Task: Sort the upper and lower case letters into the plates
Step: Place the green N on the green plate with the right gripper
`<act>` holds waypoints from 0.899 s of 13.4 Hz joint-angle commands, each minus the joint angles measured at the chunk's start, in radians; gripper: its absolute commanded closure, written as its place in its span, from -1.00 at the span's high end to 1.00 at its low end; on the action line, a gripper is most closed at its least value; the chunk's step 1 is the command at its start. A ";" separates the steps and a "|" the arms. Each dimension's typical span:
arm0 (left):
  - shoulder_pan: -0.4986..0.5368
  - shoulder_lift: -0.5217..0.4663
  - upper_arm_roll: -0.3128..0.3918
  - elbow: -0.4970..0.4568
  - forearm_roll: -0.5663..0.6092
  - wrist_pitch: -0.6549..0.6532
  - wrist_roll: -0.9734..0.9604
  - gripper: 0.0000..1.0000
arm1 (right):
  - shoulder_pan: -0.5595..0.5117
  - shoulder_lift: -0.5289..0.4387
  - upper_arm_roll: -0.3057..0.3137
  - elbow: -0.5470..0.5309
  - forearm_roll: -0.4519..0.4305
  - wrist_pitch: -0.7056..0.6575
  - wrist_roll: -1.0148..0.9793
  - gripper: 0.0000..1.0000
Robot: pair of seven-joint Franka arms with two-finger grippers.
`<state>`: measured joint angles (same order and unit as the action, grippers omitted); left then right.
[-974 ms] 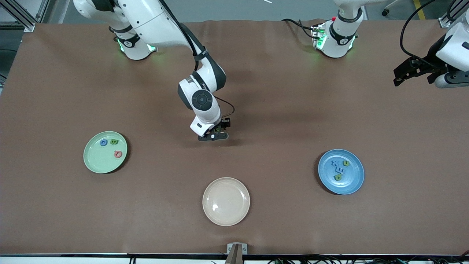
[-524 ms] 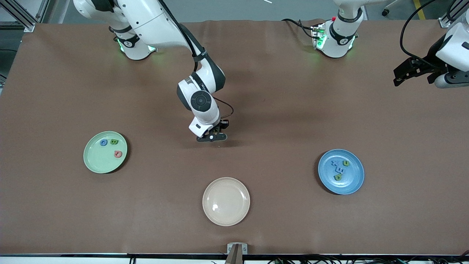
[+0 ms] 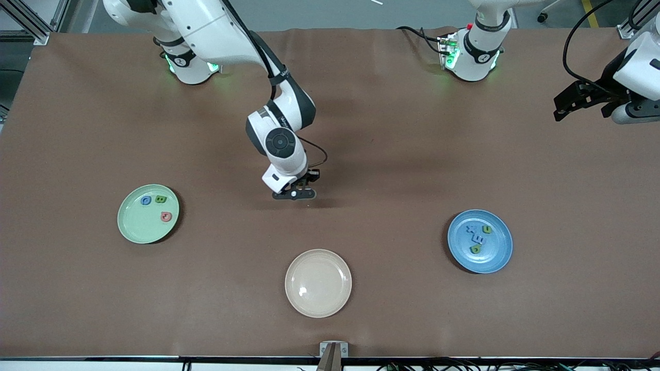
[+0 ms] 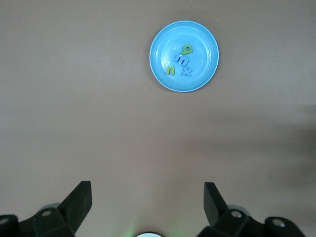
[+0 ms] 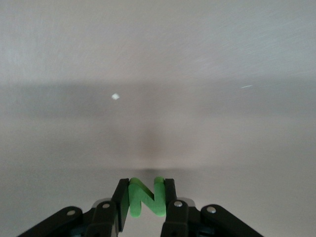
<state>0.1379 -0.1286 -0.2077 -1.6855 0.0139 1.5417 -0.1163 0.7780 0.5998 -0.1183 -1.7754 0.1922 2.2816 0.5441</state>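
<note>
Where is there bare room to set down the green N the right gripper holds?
The right gripper, shut on the green N, hangs over bare table. The beige plate holds nothing. The mint plate has three letters toward its robot-side rim, with room nearer the camera. The blue plate is crowded mid-plate. The left gripper waits open.

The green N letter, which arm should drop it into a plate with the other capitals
The right arm, probably. The right gripper is already shut on the green N over bare table, nearer the mint green plate holding capitals. The left gripper waits open and empty at its end.
</note>
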 commanded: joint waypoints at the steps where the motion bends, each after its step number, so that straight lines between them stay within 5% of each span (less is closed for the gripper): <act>1: 0.003 -0.006 -0.001 0.006 -0.023 0.008 0.014 1.00 | -0.014 -0.168 -0.101 -0.033 -0.014 -0.183 -0.068 -0.80; 5: 0.003 -0.006 -0.001 0.007 -0.025 0.002 0.000 1.00 | -0.086 -0.215 -0.286 -0.035 -0.014 -0.284 -0.450 -0.80; 12: 0.003 -0.008 -0.001 0.012 -0.023 -0.003 0.015 1.00 | -0.442 -0.082 -0.294 -0.036 -0.005 -0.055 -1.077 -0.80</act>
<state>0.1363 -0.1288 -0.2078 -1.6816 0.0138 1.5445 -0.1164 0.3917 0.4740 -0.4325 -1.8142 0.1859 2.1703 -0.4206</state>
